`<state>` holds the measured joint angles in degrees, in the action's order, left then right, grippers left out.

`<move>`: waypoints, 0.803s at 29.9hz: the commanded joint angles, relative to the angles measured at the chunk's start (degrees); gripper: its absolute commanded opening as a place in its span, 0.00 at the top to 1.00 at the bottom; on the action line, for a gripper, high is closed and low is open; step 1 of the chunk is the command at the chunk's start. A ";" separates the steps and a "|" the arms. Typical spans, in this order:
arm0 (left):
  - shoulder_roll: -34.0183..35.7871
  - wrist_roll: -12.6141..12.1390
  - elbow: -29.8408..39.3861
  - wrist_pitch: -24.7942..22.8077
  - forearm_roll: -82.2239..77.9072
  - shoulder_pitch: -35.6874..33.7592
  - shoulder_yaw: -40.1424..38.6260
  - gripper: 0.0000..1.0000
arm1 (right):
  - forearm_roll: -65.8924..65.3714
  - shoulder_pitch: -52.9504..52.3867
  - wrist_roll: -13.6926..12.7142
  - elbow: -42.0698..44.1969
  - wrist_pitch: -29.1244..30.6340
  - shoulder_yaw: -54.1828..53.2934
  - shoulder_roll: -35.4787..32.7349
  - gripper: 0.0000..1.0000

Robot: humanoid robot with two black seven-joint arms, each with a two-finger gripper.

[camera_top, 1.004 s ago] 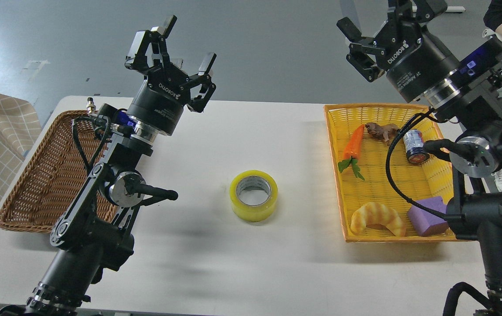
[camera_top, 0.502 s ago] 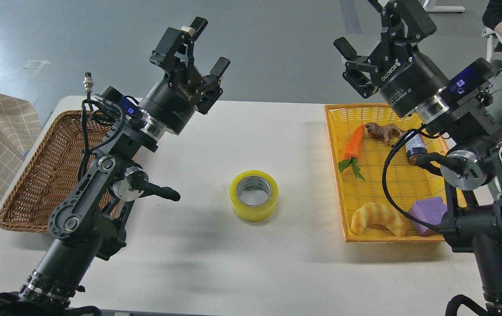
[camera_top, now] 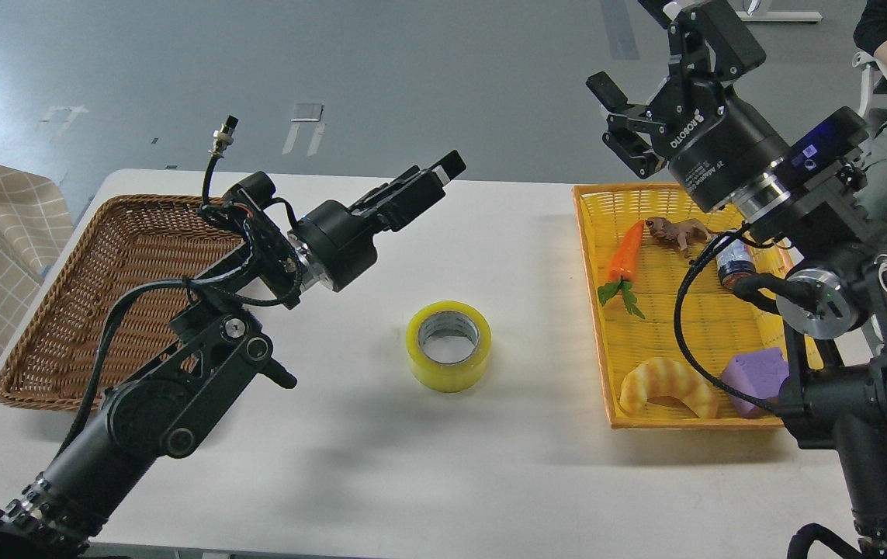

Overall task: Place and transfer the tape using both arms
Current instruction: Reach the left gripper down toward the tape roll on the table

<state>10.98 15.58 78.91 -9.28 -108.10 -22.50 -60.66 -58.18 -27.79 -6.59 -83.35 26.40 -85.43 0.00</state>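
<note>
One glossy ring of yellow tape (camera_top: 448, 345) with a pale core lies flat on the smooth white table (camera_top: 427, 481) at the centre of the frame, untouched and well apart from both grippers. At centre-left the left gripper (camera_top: 431, 177) points sideways, seen edge-on, so I cannot tell how its jaws stand; at upper right the right gripper (camera_top: 649, 74) hangs with jaws spread, holding nothing. A brown wicker basket (camera_top: 63, 326) sits at left, and a yellow woven tray (camera_top: 594, 256) at right (carrot (camera_top: 625, 252), ridged croissant (camera_top: 668, 384), purple block (camera_top: 757, 376) inside).

- White table (camera_top: 490, 481)
- Yellow tape roll (camera_top: 448, 345) lying flat at its centre
- Brown wicker basket (camera_top: 94, 310) on left
- Yellow basket (camera_top: 590, 295) on right
</note>
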 commanded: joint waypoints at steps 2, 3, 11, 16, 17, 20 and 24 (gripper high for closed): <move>3.07 -0.73 -2.00 0.40 -10.32 0.27 1.50 0.02 | 0.08 -0.16 -0.26 -0.85 -0.03 0.17 0.00 0.00; 3.60 -0.64 -1.92 0.40 -13.59 0.36 2.29 0.02 | -0.01 -0.33 -0.26 -0.85 -0.03 0.17 0.00 0.00; 5.54 -0.73 -1.74 4.45 -16.90 2.73 7.66 0.02 | -0.01 -1.39 -0.35 -0.94 -0.03 0.35 0.00 0.00; 5.54 -0.73 -1.66 4.80 -16.90 3.78 11.69 0.02 | -0.01 -1.74 -0.35 -1.46 -0.03 0.26 0.00 0.00; 5.54 -0.81 -1.74 4.80 -16.90 3.78 12.14 0.02 | 0.08 -1.74 -0.35 -1.64 -0.03 0.26 0.00 0.00; 5.80 -0.90 -2.44 4.80 -16.90 3.52 14.07 0.02 | 0.08 -1.83 -0.35 -1.99 -0.03 0.26 0.00 0.00; 5.63 -3.35 -5.07 4.80 -16.90 2.21 15.39 0.02 | -0.01 -2.09 -0.44 -2.43 -0.03 0.26 0.00 0.00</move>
<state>16.71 13.96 75.67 -4.48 -125.01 -19.41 -45.97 -58.16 -29.73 -6.95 -85.52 26.37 -85.17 0.00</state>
